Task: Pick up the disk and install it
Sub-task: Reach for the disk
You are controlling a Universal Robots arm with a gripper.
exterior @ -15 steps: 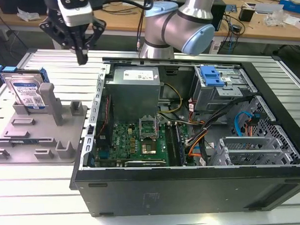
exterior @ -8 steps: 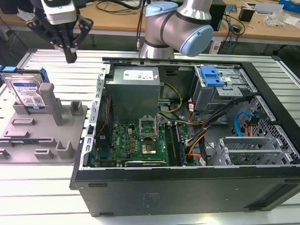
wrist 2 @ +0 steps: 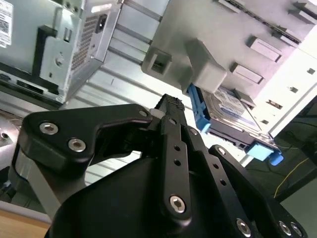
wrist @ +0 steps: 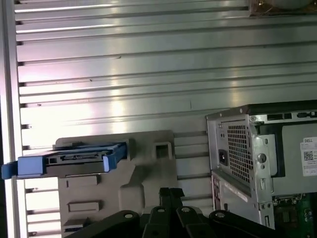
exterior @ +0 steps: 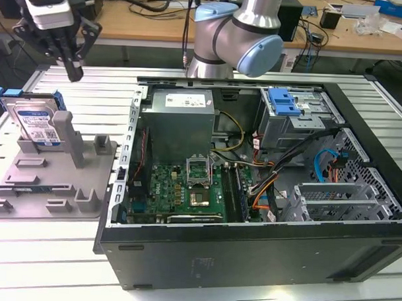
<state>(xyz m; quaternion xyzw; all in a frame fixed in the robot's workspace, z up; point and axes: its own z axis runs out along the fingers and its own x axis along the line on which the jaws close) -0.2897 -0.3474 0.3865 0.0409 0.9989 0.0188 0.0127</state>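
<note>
Disk (exterior: 37, 121) stands on edge in fixture (exterior: 67, 185) slot beside post (exterior: 64, 129), presumably so top edge stays free for grasp. Gripper (exterior: 73, 73) hangs above, apart from it, jaws together, empty. Beyond, toward exterior view's right: open case (exterior: 250, 264), likely destination.

— What sits on the ribbed metal counter (exterior: 52, 264)?
— A grey moulded fixture (exterior: 87, 186) with upright posts, at the exterior view's left; just beside it, an open black computer case (exterior: 250, 264) lying on its side.
— And inside the case?
— A grey power supply (exterior: 181, 117) at the far side; a green motherboard (exterior: 186, 189) in front of it; a blue latch (exterior: 285, 100) on top of a metal drive bay (exterior: 281, 130); an orange cable (exterior: 260, 192) and a blue cable (exterior: 317, 164) towards the exterior view's right; a silver cage (exterior: 338, 198) near them.
— Anything behind?
— A wooden counter (exterior: 146, 20) with cables and small clutter.
</note>
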